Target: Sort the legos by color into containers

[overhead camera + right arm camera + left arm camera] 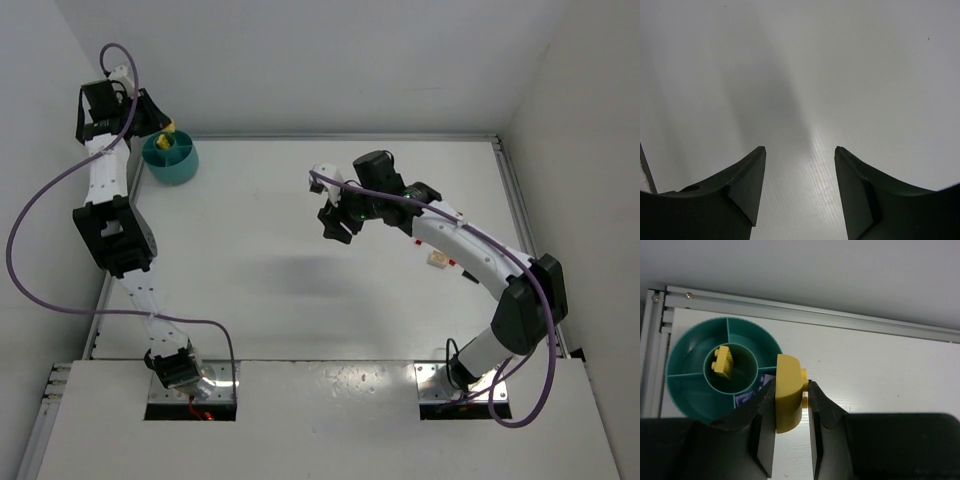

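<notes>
Left wrist view, lower centre: left gripper (791, 385) clamped on a yellow lego (789, 400) just right of the teal bowl (687, 395), whose middle holds another yellow brick (722, 361); delivery step, next likely shifting left over that middle, then releasing; right gripper (800, 152) spread, empty.

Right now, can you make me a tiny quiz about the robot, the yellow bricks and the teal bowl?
1. True or false: the left tool is shut on a yellow brick.
2. Where in the teal bowl does the other yellow brick lie? A: the round middle compartment. B: an outer compartment. C: on the rim.
3. Fill the gap: the right tool is ____ and holds nothing.
Key: 1 true; 2 A; 3 open.
</notes>
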{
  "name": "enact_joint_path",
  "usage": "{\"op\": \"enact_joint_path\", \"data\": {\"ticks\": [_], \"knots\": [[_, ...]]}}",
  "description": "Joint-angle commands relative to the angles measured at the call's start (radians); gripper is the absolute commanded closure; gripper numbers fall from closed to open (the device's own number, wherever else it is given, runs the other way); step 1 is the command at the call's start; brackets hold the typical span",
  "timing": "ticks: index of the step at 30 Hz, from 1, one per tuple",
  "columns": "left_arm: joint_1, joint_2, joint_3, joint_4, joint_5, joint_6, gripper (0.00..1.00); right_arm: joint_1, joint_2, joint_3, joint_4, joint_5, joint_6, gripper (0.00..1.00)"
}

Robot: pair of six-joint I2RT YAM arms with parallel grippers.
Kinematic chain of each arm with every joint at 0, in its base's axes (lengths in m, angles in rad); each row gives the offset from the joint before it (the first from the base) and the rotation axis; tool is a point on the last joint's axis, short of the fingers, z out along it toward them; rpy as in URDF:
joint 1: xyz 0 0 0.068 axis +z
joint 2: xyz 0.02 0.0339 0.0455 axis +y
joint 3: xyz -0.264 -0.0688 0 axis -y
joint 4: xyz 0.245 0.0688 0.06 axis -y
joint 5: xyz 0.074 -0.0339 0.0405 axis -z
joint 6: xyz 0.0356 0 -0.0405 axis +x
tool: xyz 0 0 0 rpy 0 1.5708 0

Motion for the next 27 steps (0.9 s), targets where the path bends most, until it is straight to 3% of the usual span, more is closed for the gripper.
{"op": "enact_joint_path", "data": {"ticks": [1,13,27], "knots": [[-0.001,0.018,0.058,0.025,-0.062,0.038,0.89,-0.005,-0.011,0.001,0.039,-0.011,0.014,0.42],[-0.001,0.078,0.097,0.025,-0.163,0.091,0.85,-0.005,0.007,0.011,0.039,-0.011,0.023,0.42],[-0.001,0.138,0.119,0.025,-0.183,0.121,0.81,-0.005,0.026,0.011,0.048,-0.011,0.023,0.42]]}}
